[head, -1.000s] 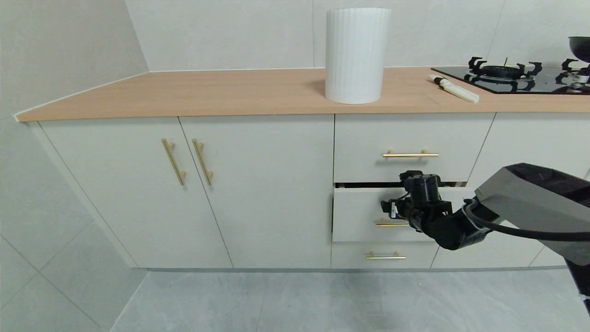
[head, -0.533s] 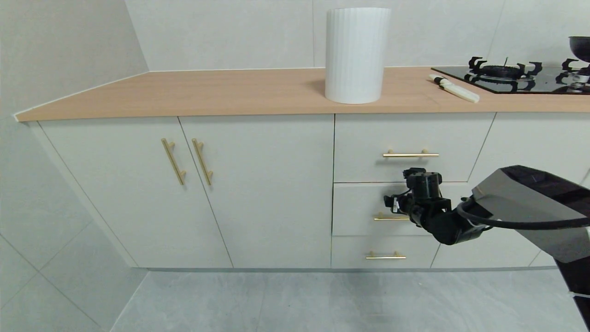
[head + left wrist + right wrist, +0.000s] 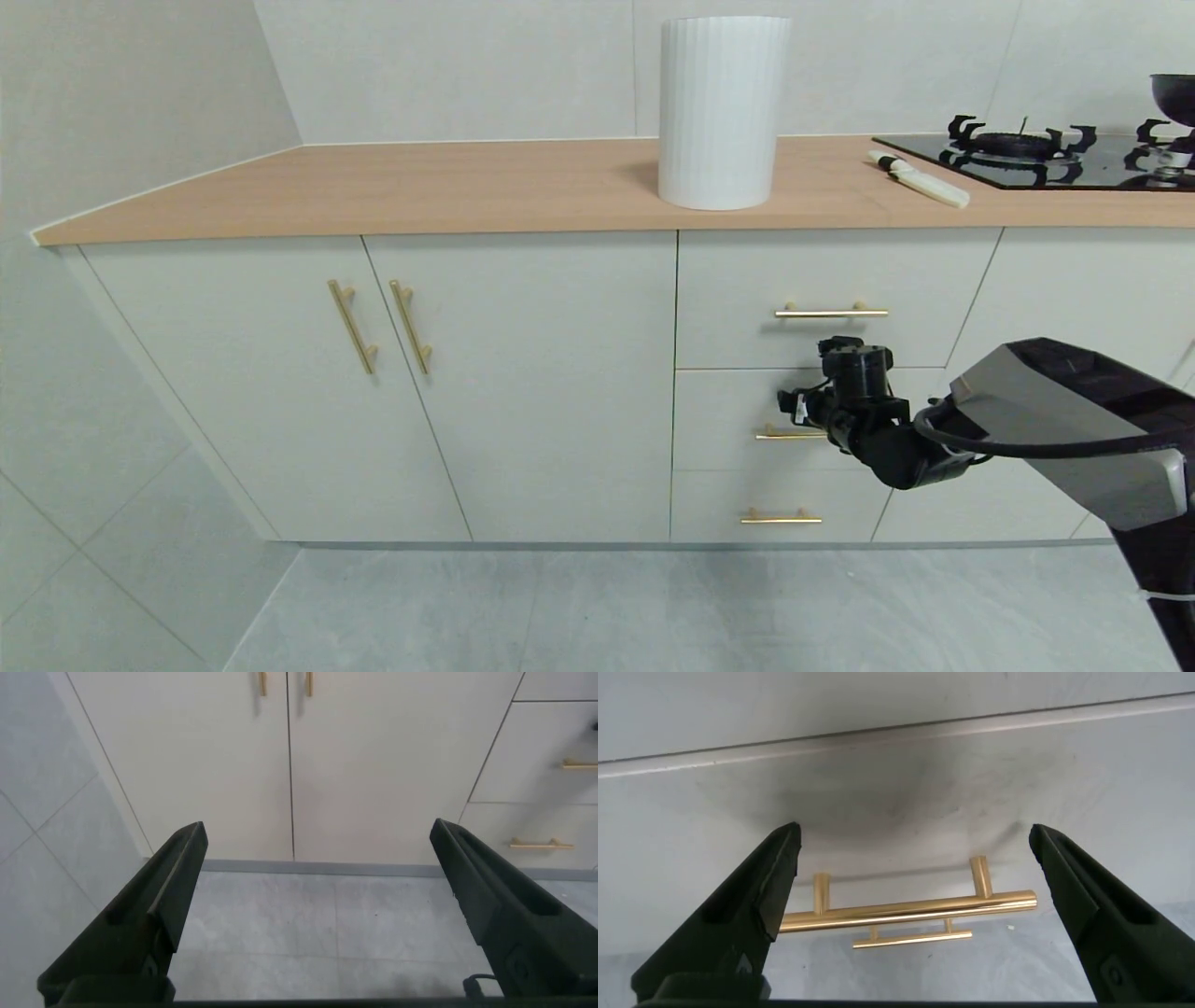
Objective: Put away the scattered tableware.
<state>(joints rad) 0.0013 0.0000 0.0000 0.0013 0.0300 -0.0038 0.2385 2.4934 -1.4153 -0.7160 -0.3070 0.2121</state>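
The middle drawer (image 3: 728, 420) of the grey cabinet sits flush with its neighbours. My right gripper (image 3: 834, 417) is right in front of that drawer's brass handle (image 3: 787, 434). In the right wrist view the right gripper (image 3: 915, 845) is open, its fingers standing either side of the handle (image 3: 906, 912) without gripping it. A white-handled knife (image 3: 920, 179) lies on the wooden countertop (image 3: 420, 191) near the stove. My left gripper (image 3: 318, 831) is open and holds nothing; it hangs low over the floor before the double cabinet doors.
A tall white ribbed cylinder (image 3: 717, 112) stands on the countertop above the drawers. A black gas stove (image 3: 1046, 154) is at the far right. Top drawer handle (image 3: 831, 313) and bottom drawer handle (image 3: 781, 519) are also brass. Grey tiled floor (image 3: 560, 607) lies below.
The middle drawer was slightly pulled out a second ago and is now shut. My right gripper moved in toward the cabinet with it.
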